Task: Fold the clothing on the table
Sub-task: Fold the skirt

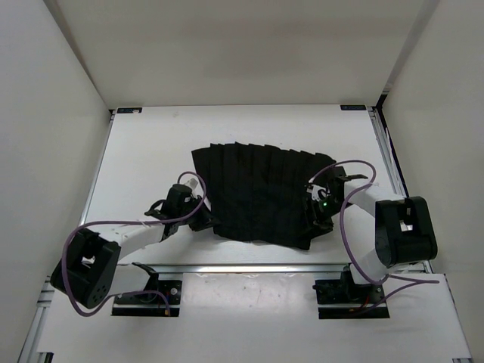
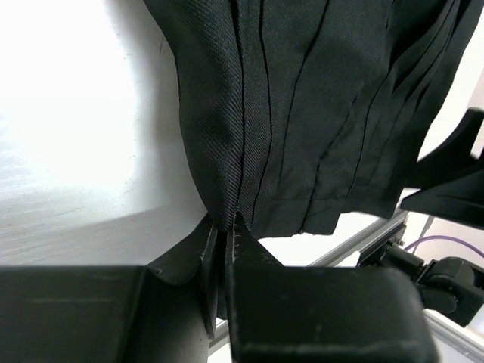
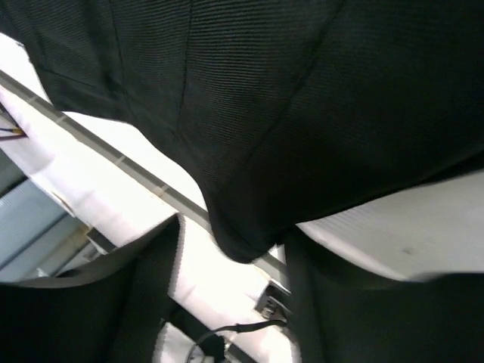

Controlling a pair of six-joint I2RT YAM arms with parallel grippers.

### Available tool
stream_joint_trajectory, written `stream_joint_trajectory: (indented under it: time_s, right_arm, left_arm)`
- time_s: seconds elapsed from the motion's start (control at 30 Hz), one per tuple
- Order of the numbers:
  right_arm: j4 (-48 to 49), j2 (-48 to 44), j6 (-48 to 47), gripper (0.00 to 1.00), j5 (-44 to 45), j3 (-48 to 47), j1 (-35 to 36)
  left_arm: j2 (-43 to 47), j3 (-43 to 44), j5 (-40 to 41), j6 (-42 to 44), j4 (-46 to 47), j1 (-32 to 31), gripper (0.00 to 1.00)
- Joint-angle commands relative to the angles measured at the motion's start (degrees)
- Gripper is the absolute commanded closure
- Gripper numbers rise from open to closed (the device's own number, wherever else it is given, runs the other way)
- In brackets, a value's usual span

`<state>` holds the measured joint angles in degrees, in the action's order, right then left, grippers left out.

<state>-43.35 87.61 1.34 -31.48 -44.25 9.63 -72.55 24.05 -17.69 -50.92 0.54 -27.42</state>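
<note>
Black clothing point(image 1: 261, 193) lies spread in the middle of the table point(image 1: 151, 151). The left gripper point(image 2: 227, 227) pinches its near left corner, and the right gripper point(image 3: 234, 234) stands wide around the near right corner.

I can read no words, numbers or brand marks in any of my views. A small dark tag point(image 1: 129, 110) sits at the far left corner of the table point(image 1: 151, 159), and a second tag point(image 1: 349, 107) sits at its far right corner. Both are too small for me to make out any lettering
</note>
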Motion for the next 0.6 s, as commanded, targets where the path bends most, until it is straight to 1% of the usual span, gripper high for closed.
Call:
stream_joint_trajectory:
  time_s: [0.0,0.03,0.07,0.13,0.17,0.2,0.33,0.37,0.43,0.47,0.5,0.53,0.57]
  right_arm:
    - [0.6,1.0,1.6,0.46,-0.6,0.4,1.9]
    - [0.7,1.2,1.8,0.56,-0.2,0.3,1.2]
    - [0.7,1.1,2.0,0.61,0.3,0.3,0.5]
    - [1.1,1.3,2.5,0.84,0.7,0.7,-1.2]
    - [1.1,1.2,2.6,0.91,0.8,0.4,-2.1]
    - [1.3,1.1,2.4,1.0,1.6,0.8,-2.4]
    - [0.6,0.7,2.3,1.0,5.6,-1.1,-4.4]
    - [1.1,0.8,2.5,1.0,6.1,-1.3,-5.9]
    - [0.5,1.9,1.3,1.0,6.3,-3.5,-7.9]
    - [0.1,2.4,1.0,1.0,5.8,-3.6,-9.5]
    - [0.4,2.8,0.2,0.99,5.8,-4.7,-9.5]
    - [-0.1,3.3,-0.6,1.0,5.4,-5.5,-11.0]
    - [-0.7,3.4,-2.6,1.0,4.3,-5.8,-11.1]
  left_arm:
    - [2.1,-0.1,0.6,-0.6,2.0,0.7,1.0]
    - [2.6,-0.3,0.6,-0.7,1.8,0.9,1.0]
    - [2.8,-0.4,0.3,-0.7,2.4,1.1,1.0]
    - [2.9,-0.8,0.5,-1.0,2.6,1.2,1.0]
    - [3.2,-1.1,0.1,-0.9,2.5,1.2,1.0]
    - [3.6,-1.4,0.4,-1.0,2.4,1.6,1.0]
    - [5.6,-3.1,0.5,-0.8,0.8,2.8,1.0]
    - [7.3,-3.6,0.6,-0.9,-0.2,3.5,1.0]
    - [11.0,-5.7,0.0,-0.9,-0.5,5.5,1.0]
    - [12.3,-6.2,-0.3,-0.9,-2.9,6.1,1.0]
    - [14.2,-7.1,-0.8,-0.8,-3.6,6.6,1.0]
    - [15.8,-8.4,-0.9,-1.0,-4.4,7.3,1.0]
    - [16.8,-8.8,-1.4,-1.7,-5.7,6.9,1.0]
